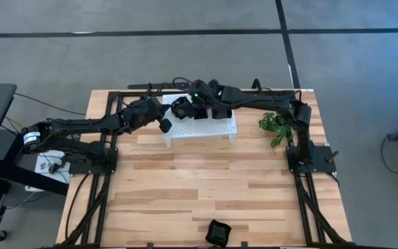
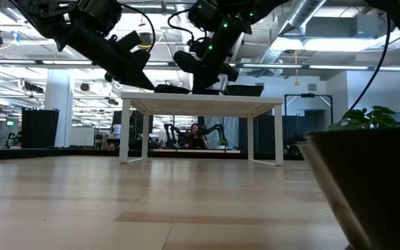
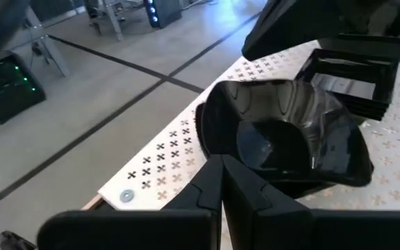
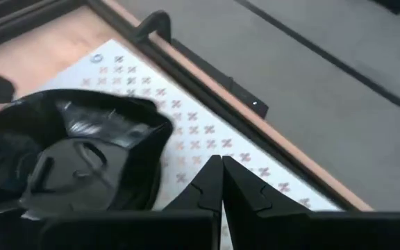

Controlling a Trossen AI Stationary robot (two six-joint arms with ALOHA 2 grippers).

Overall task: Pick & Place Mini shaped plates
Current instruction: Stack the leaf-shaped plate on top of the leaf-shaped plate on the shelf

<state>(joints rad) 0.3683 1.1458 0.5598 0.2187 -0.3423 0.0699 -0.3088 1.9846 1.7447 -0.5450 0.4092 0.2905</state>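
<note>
1. Where the wooden tabletop [image 1: 206, 187] runs toward the near edge, it lies mostly bare, with only one small black dish [image 1: 218, 232] at the front edge; whether it was placed there as part of the task I cannot tell
2. Farther back, at the right side, the green plant [image 1: 276, 126] stands apart from the work
3. At the far end stands the white perforated rack [image 1: 200, 128], and both arms reach over it
4. The left tool [image 3: 221, 182] has its fingers pressed together with nothing between them, its tips just beside the rim of a wavy-rimmed plate [image 3: 283, 132] that sits on the rack
5. Beyond that plate, a stack of square plates [image 3: 356, 76] rests on the same rack
6. The right tool [image 4: 221, 177] is likewise pinched closed and empty, poised over the rack next to a glossy black plate [image 4: 75, 160] lying there
7. Judged from this, the job looks nearly done: neither tool grips a plate, several plates stand gathered on the rack, and most of the moving seems done
8. The next pick would need a tool to spread its fingers before it can take a rim
</note>
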